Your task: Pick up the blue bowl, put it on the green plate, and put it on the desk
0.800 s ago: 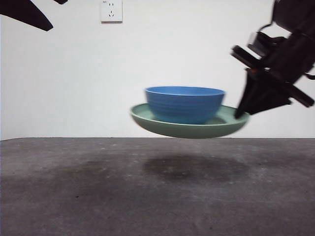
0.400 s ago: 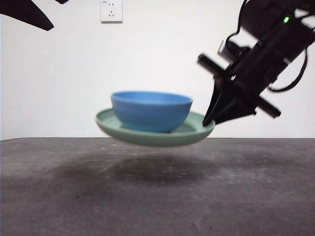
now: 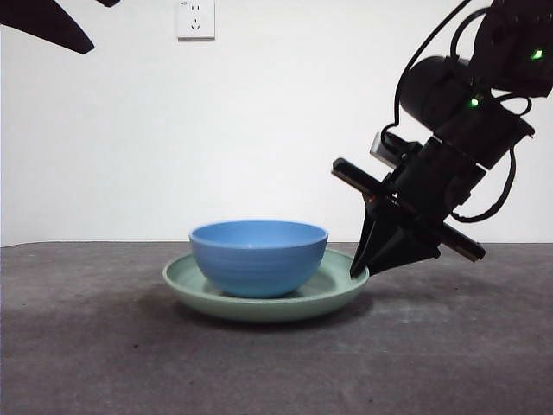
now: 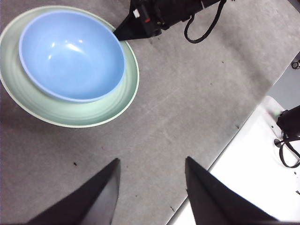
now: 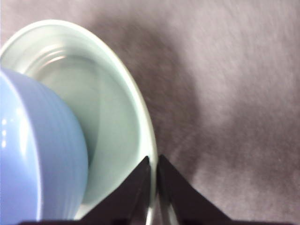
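Observation:
The blue bowl (image 3: 259,258) sits in the green plate (image 3: 200,290), and the plate appears to rest on the desk (image 3: 449,354). My right gripper (image 3: 359,272) is shut on the plate's right rim, coming down at a slant from the upper right. In the right wrist view its jaws pinch the rim of the plate (image 5: 112,117), beside the bowl (image 5: 37,154). In the left wrist view the bowl (image 4: 70,54) and plate (image 4: 117,101) lie well below my left gripper (image 4: 150,161), which hangs open and holds nothing.
A wall socket (image 3: 195,17) is on the white wall behind. The waiting arm shows as a black tip (image 3: 47,26) at the top left corner. Beyond the desk edge lies a white surface (image 4: 262,159) with black cables (image 4: 288,136).
The right gripper carried the plate with the bowl leftward and then down, from hanging above the desk to sitting on it. The left arm has not moved.

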`<control>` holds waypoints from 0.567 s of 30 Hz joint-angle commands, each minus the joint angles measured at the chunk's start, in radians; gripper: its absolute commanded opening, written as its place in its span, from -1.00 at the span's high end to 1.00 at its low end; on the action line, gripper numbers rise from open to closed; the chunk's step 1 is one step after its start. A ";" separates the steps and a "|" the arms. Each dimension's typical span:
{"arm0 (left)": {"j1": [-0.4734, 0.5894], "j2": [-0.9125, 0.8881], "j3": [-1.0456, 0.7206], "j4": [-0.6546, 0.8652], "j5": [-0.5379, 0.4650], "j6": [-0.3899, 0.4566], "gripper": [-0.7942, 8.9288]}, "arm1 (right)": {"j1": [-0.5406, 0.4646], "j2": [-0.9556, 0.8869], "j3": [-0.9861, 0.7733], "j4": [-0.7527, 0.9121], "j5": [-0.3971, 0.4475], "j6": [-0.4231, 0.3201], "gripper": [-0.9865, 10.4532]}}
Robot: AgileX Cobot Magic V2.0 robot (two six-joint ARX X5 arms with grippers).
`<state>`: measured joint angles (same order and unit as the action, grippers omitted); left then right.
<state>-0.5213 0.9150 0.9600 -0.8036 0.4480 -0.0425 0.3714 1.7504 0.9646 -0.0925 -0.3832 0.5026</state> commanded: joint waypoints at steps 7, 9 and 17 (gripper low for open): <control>-0.003 0.004 0.009 0.007 0.005 0.004 0.38 | 0.011 0.015 0.019 0.008 -0.001 0.014 0.81; -0.003 0.004 0.009 0.007 0.005 0.004 0.38 | 0.013 0.015 0.019 0.003 -0.001 0.013 0.77; -0.003 0.004 0.009 0.006 0.005 0.004 0.38 | 0.013 0.015 0.019 -0.002 -0.001 0.013 0.57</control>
<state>-0.5213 0.9150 0.9600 -0.8040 0.4480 -0.0425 0.3786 1.7512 0.9646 -0.0994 -0.3824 0.5060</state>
